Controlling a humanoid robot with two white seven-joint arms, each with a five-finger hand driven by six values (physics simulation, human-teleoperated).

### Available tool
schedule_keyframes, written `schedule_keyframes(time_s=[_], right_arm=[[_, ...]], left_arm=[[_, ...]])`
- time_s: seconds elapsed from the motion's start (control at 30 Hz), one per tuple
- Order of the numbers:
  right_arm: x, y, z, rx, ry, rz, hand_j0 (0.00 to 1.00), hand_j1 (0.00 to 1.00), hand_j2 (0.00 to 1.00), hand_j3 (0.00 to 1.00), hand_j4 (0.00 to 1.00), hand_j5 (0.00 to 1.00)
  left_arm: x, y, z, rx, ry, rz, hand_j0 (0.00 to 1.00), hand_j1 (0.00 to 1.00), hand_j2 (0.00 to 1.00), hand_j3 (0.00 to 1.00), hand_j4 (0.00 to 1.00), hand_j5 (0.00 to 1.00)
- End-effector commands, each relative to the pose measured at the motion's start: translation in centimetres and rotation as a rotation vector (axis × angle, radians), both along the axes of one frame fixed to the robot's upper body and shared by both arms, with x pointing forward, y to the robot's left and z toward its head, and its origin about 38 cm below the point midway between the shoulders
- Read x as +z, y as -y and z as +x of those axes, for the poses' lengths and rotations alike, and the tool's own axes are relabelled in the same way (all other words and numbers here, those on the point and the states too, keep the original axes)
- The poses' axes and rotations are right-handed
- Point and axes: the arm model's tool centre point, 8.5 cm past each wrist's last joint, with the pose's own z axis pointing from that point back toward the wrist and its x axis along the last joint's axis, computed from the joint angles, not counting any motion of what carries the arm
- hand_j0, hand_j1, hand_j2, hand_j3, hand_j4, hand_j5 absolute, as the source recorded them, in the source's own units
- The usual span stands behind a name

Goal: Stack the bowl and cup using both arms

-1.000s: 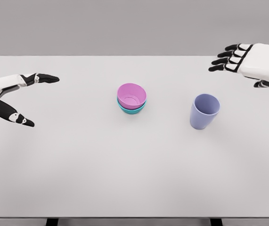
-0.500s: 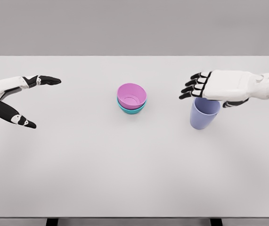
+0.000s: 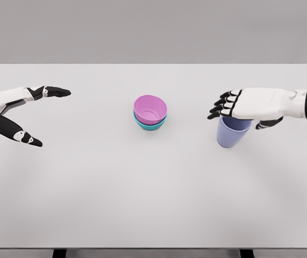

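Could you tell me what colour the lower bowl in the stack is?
Teal; the lower bowl shows in the head view.

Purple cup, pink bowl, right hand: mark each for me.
Purple cup (image 3: 230, 137), head view, on its outer wall below the hand.
Pink bowl (image 3: 150, 109), head view, on its inner hollow.
Right hand (image 3: 250, 104), head view, on the white back of the hand.

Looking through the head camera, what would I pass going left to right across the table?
Left robot hand, fingers spread → pink bowl nested in a teal bowl → right robot hand over the lavender plastic cup.
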Motion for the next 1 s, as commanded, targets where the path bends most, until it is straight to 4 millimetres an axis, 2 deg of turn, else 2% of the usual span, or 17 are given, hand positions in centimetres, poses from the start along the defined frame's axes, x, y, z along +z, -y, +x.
schedule_keyframes(time_s=[0.0,0.6,0.97], right_arm=[[-0.2,-0.2,0.0,0.002,-0.008,0.004,1.00,1.00,1.00,1.00,1.00,1.00],[-1.8,-0.5,0.0,0.005,-0.051,-0.007,1.00,1.00,1.00,1.00,1.00,1.00],[-1.8,-0.4,0.6,-0.009,-0.052,-0.001,1.00,1.00,1.00,1.00,1.00,1.00]], left_arm=[[0.1,0.0,0.0,0.004,-0.002,-0.007,1.00,1.00,1.00,1.00,1.00,1.00],[0.1,0.0,0.0,0.004,-0.002,-0.007,1.00,1.00,1.00,1.00,1.00,1.00],[0.1,0.0,0.0,0.003,-0.002,-0.008,1.00,1.00,1.00,1.00,1.00,1.00]])
